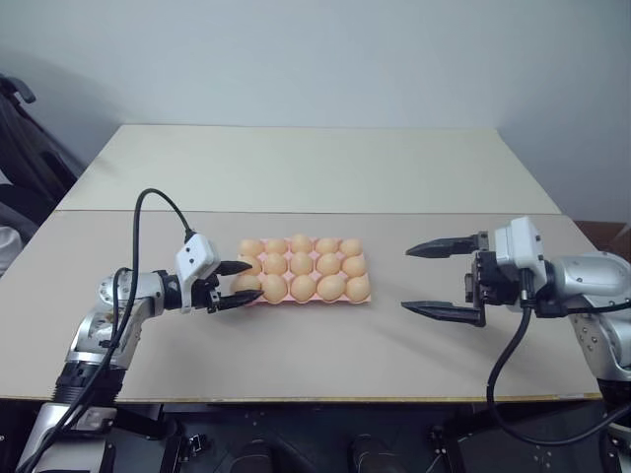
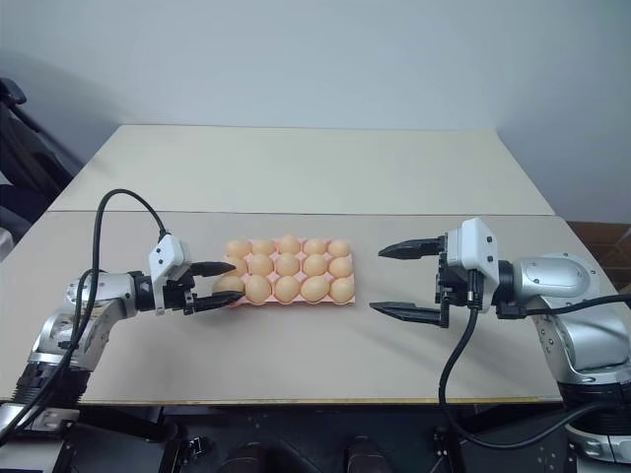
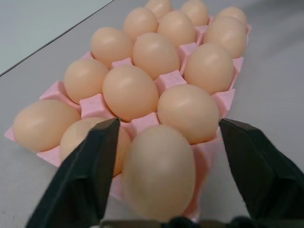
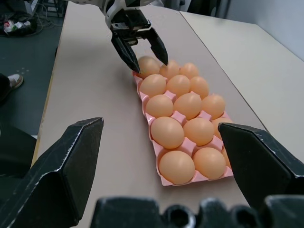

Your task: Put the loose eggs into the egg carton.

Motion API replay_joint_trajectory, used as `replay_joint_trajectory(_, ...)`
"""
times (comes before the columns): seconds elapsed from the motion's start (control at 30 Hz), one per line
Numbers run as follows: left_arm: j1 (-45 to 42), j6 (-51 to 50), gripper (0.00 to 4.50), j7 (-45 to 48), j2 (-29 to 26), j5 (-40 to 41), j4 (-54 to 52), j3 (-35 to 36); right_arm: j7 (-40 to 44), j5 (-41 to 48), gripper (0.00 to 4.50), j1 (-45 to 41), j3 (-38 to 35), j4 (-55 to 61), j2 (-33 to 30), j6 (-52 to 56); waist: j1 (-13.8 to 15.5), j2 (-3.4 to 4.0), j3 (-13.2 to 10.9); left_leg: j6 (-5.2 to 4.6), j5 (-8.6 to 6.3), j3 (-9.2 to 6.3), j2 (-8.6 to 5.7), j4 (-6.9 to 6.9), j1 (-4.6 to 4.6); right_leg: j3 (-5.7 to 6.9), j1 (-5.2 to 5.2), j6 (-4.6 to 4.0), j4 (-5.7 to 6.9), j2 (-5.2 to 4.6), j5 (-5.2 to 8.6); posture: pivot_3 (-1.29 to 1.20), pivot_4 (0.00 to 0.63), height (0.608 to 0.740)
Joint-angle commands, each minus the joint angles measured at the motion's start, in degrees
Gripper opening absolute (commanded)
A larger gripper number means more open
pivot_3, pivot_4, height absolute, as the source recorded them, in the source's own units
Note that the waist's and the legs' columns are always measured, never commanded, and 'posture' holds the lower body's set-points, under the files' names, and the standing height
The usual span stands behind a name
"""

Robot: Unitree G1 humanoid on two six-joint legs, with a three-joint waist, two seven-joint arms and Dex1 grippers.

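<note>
Egg carton [image 1: 361, 297], every visible cup filled with eggs [image 1: 303, 287], rests mid-surface [image 1: 296, 187]. Left gripper [image 1: 237, 284], fingers released, straddles the near-left corner egg [image 3: 159, 173] without touching it. Right gripper [image 1: 441, 280], fingers spread wide and empty, hovers well apart on the carton's right.

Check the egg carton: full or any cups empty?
Full, as far as the views show. The egg carton holds fifteen eggs, three rows of five; no empty cup shows, and no loose eggs lie on the table.
</note>
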State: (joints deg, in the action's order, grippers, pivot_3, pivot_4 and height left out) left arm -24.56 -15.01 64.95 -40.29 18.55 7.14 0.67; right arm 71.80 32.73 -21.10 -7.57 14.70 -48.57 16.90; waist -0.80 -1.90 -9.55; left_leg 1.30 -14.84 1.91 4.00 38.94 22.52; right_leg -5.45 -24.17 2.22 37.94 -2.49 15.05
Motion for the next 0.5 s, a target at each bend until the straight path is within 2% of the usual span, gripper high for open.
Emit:
replay_joint_trajectory(0.03,-0.1,0.1,4.48,0.7,-1.2,2.4,-3.1,2.8,-0.4,1.1,4.5,-0.1,-2.0,1.6,-0.7,-0.1,0.0,0.0,0.0,0.0,0.0,0.0,0.0,0.0,0.0,0.0,0.0,0.0,0.0,0.0,0.0,0.0,0.15,0.74)
replay_joint_trajectory(0.13,0.9,0.8,4.48,0.5,-2.7,3.4,-5.0,5.2,-0.4,1.1,4.5,-0.2,-1.9,1.3,-0.7,-0.2,-0.2,0.0,0.0,0.0,0.0,0.0,0.0,-0.01,0.0,-0.01,-0.02,0.0,-0.01,0.0,0.0,0.0,0.15,0.74)
replay_joint_trajectory(0.27,3.9,-2.6,4.48,0.5,-6.5,8.1,-9.4,12.5,-0.2,1.2,4.5,-0.4,-1.8,0.8,-0.9,-0.2,-0.3,0.0,0.0,0.0,0.0,0.0,0.02,-0.01,0.0,-0.01,-0.03,0.0,0.0,0.0,0.0,0.0,0.15,0.74)
replay_joint_trajectory(0.37,8.1,-4.4,4.48,1.7,-10.0,10.9,-11.2,18.2,0.0,1.0,4.5,-0.7,-1.7,0.1,-0.9,-0.3,-0.5,0.0,0.0,0.0,0.0,0.0,0.03,-0.02,-0.02,-0.01,-0.02,0.0,0.0,0.0,0.0,0.0,0.15,0.74)
replay_joint_trajectory(0.5,19.2,-7.4,4.48,5.6,-14.0,15.6,-16.3,29.0,0.2,1.0,4.5,-1.0,-1.5,-0.5,-0.9,-0.3,-0.6,0.01,0.0,0.0,0.0,0.02,0.04,-0.05,-0.02,-0.01,-0.03,0.01,-0.03,0.0,0.01,0.0,0.15,0.74)
